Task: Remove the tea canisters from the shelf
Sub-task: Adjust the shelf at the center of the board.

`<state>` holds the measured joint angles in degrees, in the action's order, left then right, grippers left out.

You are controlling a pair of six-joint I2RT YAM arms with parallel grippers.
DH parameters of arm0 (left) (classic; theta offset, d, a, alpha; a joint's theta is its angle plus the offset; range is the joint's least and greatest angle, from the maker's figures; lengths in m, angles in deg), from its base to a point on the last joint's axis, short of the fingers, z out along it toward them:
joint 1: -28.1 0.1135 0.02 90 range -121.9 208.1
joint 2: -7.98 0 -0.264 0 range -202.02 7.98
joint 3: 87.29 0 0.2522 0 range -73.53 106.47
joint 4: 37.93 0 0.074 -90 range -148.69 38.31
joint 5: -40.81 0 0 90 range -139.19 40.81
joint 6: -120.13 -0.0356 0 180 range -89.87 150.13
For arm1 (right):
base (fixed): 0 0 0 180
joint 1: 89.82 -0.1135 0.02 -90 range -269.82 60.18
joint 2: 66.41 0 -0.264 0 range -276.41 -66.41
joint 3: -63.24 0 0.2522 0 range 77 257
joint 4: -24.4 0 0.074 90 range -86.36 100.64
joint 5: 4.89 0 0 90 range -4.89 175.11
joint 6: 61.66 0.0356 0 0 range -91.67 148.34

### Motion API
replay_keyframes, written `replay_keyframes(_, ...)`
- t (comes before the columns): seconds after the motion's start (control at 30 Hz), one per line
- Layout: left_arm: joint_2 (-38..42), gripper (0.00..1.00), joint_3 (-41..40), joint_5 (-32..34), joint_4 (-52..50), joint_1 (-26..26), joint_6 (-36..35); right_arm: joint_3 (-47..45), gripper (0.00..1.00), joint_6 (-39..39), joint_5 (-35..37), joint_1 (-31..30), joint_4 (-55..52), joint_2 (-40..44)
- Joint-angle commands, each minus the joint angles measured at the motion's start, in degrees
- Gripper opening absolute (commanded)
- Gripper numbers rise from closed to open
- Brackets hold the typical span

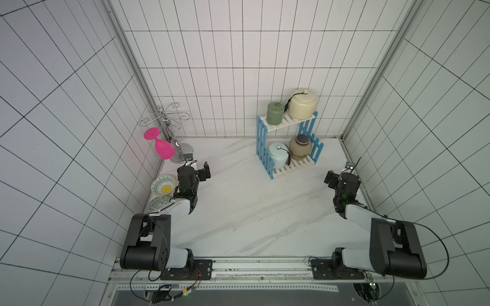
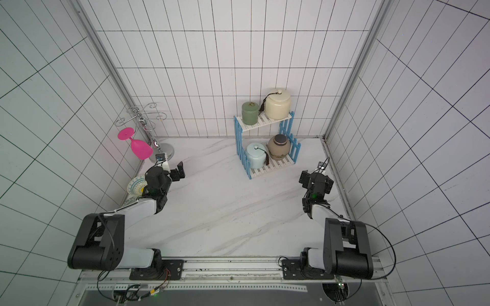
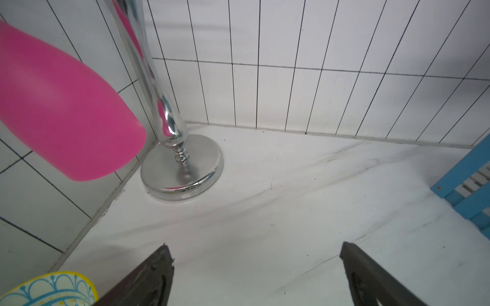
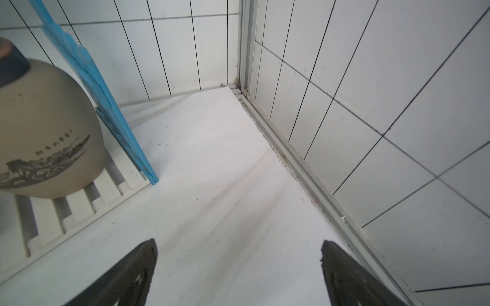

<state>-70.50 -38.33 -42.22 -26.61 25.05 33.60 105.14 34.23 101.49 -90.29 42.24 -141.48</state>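
At far right: shelf (image 1: 290, 122) holds four upright tea canisters (image 1: 302, 104); tan canister (image 1: 299, 148) lies far-left of right gripper (image 4: 238, 249), nearer arm; left gripper (image 3: 256, 251) well apart; both jaws spread, empty.

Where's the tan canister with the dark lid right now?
In both top views the tan canister sits on the lower tier of the shelf, right of the pale blue canister, on the side nearer the right gripper.

A: Setting to be classed as?
B: A staged kitchen corner inside a robot test cell.
A: Evidence listed?
B: Tiled wall panels (image 1: 212, 79) set in aluminium framing (image 1: 124, 53); marble-look surface (image 1: 238, 212); a robot arm (image 1: 183, 208) bolted at either end of a front rail (image 1: 259, 261).
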Motion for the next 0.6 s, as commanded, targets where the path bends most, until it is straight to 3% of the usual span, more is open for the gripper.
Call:
replay_keyframes(0.0,3.05,0.99,6.38,-1.32,-17.17,-1.11,1.45,6.00,0.99,3.58,0.19,-0.46,-11.54,3.33)
replay_keyframes(0.13,5.53,0.98,14.57,-1.34,-34.28,-2.71,5.23,12.52,0.99,9.86,0.21,-0.09,-21.71,5.09)
replay_keyframes(0.27,8.48,0.99,16.85,-8.18,-39.97,-3.20,4.45,18.16,0.99,17.72,-2.03,1.57,-27.47,3.70)
replay_keyframes(0.37,10.40,0.99,15.86,-14.49,-39.31,-1.25,1.72,22.01,0.99,16.74,-5.55,1.79,-27.93,0.60)
replay_keyframes(0.57,10.94,0.99,15.22,-14.36,-40.37,0.54,-0.04,35.18,0.96,7.58,-13.28,1.79,-32.94,-9.59)
